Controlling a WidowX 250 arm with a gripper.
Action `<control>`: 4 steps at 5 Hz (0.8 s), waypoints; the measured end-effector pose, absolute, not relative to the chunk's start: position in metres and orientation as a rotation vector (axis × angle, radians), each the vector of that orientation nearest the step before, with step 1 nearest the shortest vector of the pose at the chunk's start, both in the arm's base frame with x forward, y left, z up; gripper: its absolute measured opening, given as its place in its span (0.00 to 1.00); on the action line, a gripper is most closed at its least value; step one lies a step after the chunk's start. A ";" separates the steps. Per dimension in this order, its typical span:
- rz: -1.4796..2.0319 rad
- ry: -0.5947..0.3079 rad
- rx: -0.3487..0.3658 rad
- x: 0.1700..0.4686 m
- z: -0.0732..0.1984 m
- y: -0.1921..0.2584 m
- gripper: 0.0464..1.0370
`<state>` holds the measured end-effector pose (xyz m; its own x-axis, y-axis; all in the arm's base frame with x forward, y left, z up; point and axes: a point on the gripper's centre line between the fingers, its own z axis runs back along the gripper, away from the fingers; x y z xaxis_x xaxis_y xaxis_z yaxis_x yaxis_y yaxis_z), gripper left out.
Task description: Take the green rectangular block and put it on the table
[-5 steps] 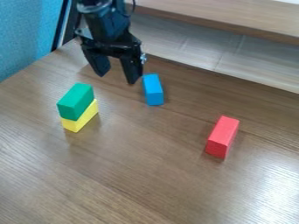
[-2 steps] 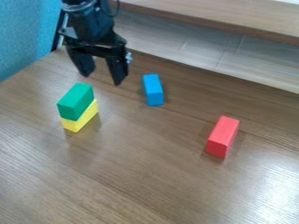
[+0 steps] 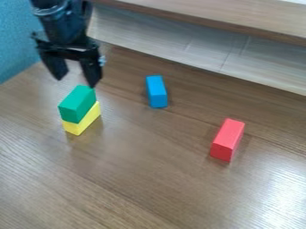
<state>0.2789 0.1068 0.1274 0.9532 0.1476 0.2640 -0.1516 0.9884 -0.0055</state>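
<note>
The black gripper [image 3: 76, 83] hangs at the upper left, its two fingers apart with nothing between them. Just below its fingertips in the view is the green rectangular block [image 3: 78, 103], which lies on top of a yellow block [image 3: 82, 120]. The yellow block rests on the brown wooden table [image 3: 143, 165]. The right fingertip appears close to the green block's upper end; whether they touch I cannot tell.
A blue block [image 3: 156, 91] lies on the table right of the stack, and a red block [image 3: 227, 139] farther right. Behind the table's back edge runs a raised wooden ledge [image 3: 221, 22]. A blue panel [image 3: 18, 40] borders the far left.
The gripper has moved left across the view, from beside the blue block to above the green and yellow stack. The blocks have stayed where they were.
</note>
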 end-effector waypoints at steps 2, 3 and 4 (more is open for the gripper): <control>0.204 -0.266 0.026 0.269 0.111 0.129 0.96; 0.231 -0.282 -0.009 0.268 0.104 0.132 0.96; 0.239 -0.286 -0.051 0.270 0.092 0.127 0.96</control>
